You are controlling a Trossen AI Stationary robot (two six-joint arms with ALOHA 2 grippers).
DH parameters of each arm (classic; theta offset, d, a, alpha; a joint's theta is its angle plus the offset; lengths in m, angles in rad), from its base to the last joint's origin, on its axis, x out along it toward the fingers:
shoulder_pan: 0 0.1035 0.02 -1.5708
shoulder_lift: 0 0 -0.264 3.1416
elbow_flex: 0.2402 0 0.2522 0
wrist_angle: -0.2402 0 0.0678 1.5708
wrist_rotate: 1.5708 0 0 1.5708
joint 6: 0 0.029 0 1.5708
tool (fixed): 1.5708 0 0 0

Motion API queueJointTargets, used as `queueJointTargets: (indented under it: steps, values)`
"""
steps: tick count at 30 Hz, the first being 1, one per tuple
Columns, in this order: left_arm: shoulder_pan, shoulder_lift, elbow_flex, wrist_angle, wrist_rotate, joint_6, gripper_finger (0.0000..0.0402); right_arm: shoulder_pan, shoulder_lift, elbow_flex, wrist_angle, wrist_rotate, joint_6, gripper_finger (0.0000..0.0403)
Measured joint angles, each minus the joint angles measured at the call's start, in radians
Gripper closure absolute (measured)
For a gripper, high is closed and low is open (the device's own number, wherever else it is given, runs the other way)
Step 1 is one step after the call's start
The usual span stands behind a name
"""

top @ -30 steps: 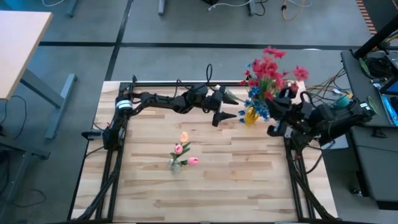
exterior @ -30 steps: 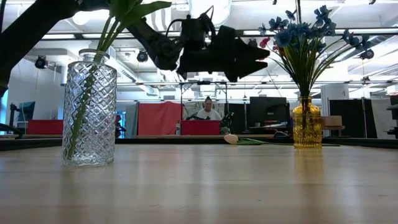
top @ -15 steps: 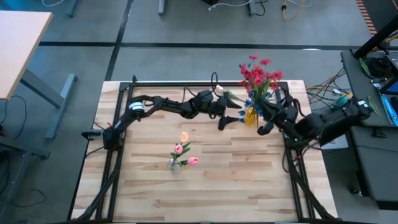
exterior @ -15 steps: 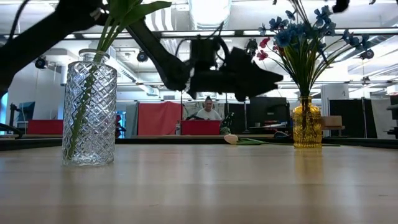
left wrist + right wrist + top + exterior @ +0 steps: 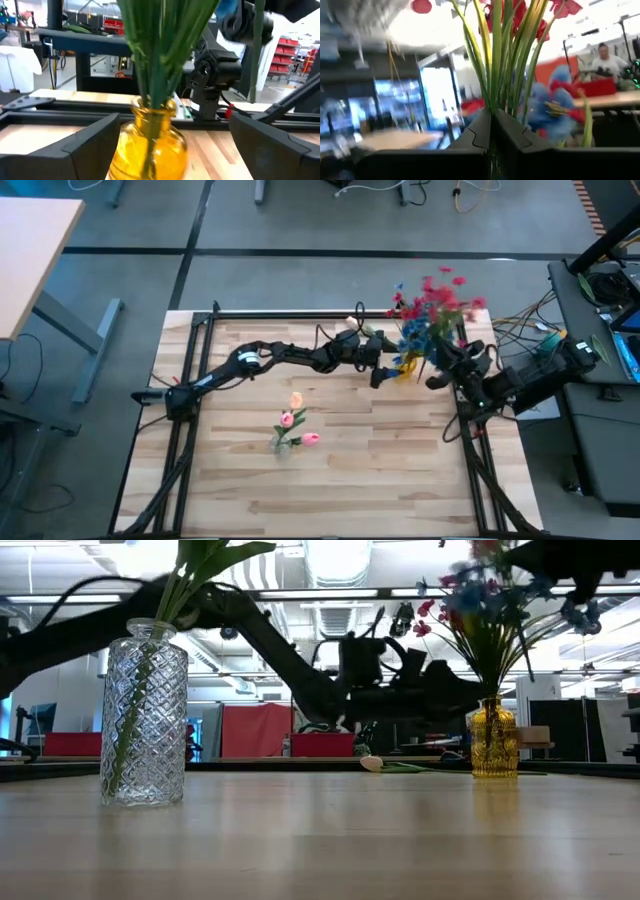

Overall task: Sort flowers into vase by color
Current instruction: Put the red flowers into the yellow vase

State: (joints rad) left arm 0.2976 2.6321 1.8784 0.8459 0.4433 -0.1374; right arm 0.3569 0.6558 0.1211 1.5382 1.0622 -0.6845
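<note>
A yellow vase (image 5: 150, 147) with blue flowers (image 5: 414, 338) stands at the table's far right. My left gripper (image 5: 385, 368) reaches in level from the left; it is open, one finger on each side of the vase, and I cannot tell whether they touch it. My right gripper (image 5: 492, 117), just right of the vase, is shut on a bunch of red flowers (image 5: 438, 292). A clear vase (image 5: 143, 720) with pink and peach tulips (image 5: 293, 420) stands in the middle of the table. A cream bud (image 5: 371, 763) lies on the table near the far edge. My right gripper pinches the red flowers' green stems (image 5: 496, 90) as one bundle between its two fingers. The stems rise from the fingertips and the red blooms (image 5: 492, 15) stand above, next to the blue flowers. The bunch is lifted clear of the table; its lower stem ends are hidden by the fingers.
Black frame rails (image 5: 300, 315) run along the table's far edge and down both sides. Bare wood (image 5: 380, 480) lies open on the near half. A person (image 5: 606, 56) sits at a desk in the room beyond.
My left gripper has sunk and gone toward the table's right edge, up to the yellow vase. My right gripper has come down and tipped upward with the red bunch, which has swung about and stays beside the blue flowers.
</note>
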Motion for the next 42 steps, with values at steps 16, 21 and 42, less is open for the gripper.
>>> queueJointTargets:
  steps: [16,21,42]
  values:
    - [0.002,0.142,0.289,-0.201,-0.017,0.063,0.0055,-0.08,-0.004,-0.013,0.033,-0.138,-0.078,0.0394]
    - [0.002,0.145,0.301,-0.227,-0.016,0.081,0.0081,-0.137,0.022,-0.013,0.033,-0.148,-0.048,0.0394]
    - [0.002,0.144,0.301,-0.253,-0.015,0.077,0.0139,-0.253,0.092,-0.013,0.032,-0.183,0.019,0.0394]
